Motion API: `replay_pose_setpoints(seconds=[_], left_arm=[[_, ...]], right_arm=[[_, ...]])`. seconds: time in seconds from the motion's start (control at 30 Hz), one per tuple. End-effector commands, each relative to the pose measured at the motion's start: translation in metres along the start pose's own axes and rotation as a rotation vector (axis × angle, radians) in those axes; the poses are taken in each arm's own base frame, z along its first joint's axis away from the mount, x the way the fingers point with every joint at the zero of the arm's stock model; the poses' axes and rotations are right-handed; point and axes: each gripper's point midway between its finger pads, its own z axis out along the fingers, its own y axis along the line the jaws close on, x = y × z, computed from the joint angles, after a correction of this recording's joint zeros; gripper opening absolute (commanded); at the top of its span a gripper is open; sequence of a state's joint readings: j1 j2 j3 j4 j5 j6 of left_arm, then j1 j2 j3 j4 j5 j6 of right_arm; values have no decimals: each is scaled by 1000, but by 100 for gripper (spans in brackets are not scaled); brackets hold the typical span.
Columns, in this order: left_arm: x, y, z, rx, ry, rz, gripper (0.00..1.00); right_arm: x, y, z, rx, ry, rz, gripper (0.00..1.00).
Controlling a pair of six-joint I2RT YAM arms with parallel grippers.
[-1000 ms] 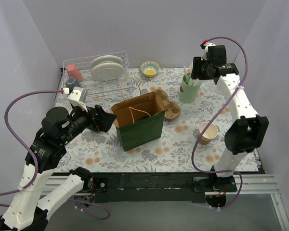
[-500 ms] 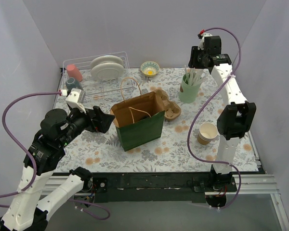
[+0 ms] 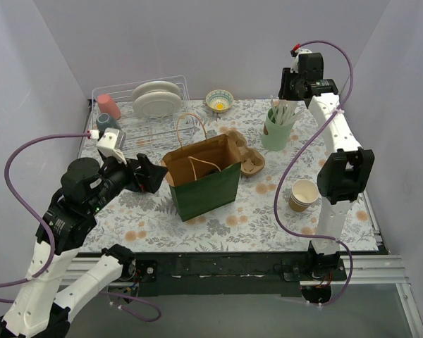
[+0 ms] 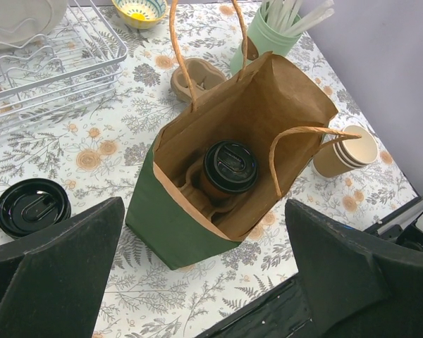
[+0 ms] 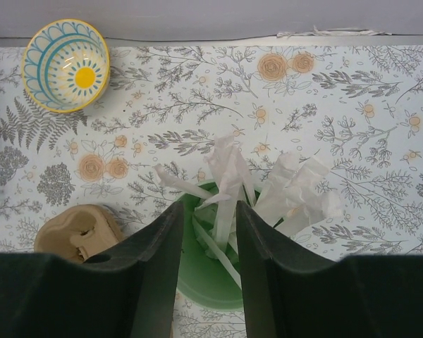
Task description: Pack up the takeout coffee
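The takeout coffee, a brown cup with a black lid, stands in a cardboard carrier at the bottom of the open green paper bag. From the top view only the bag shows. My left gripper is wide open and empty, and hovers just left of the bag. My right gripper hangs over a green cup of paper-wrapped straws at the back right. Its jaws are a little apart, with one wrapped straw standing in the gap, not pinched.
A loose black lid lies left of the bag. A wire dish rack with plates and cups stands at the back left. A patterned bowl, a moulded carrier and a stack of paper cups are also there.
My right arm has swung back, bringing its gripper over the green straw cup. It is still moving slowly, and its jaws are closing. The left arm has hardly moved.
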State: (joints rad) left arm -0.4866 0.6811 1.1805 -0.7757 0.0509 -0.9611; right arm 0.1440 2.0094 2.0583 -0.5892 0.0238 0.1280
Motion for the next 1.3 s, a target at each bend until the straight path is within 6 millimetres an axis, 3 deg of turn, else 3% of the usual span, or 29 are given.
replay_pose_setpoints(seconds=[0.0,0.27,0.4,0.67,0.83,0.87,0.9,1.07,1.17,1.2,1.27], left_arm=[[-7,1,4,-5,-20,14,98],[-8,2,2,-14,-23,16,98],[-11,3,-1,-21,-31,21,98],[-12,4,-4,-23,-45,26,98],[-15,3,-2,-23,-60,17,98],[-14,3,-1,-24,-57,10,98],[-12,3,1,-25,-49,2,98],[-10,3,7,-24,-48,-41,98],[-6,15,14,-94,-26,-47,98],[-9,14,14,-94,-25,-46,98],[-11,12,15,-84,-27,-33,98]], right_arm=[[-23,1,4,-8,-72,-3,43],[-27,-1,6,-4,-87,1,24],[-33,-6,1,22,-108,-19,2],[-42,3,-34,-23,-135,-80,1],[-63,20,-90,-108,-223,-132,1],[-60,21,-97,-105,-209,-118,1],[-72,23,-114,-106,-240,-111,1],[-81,41,-158,-173,-285,-114,1],[-90,50,-198,-201,-344,-174,1],[-93,52,-218,-210,-373,-220,1],[-97,53,-239,-211,-407,-240,1]])
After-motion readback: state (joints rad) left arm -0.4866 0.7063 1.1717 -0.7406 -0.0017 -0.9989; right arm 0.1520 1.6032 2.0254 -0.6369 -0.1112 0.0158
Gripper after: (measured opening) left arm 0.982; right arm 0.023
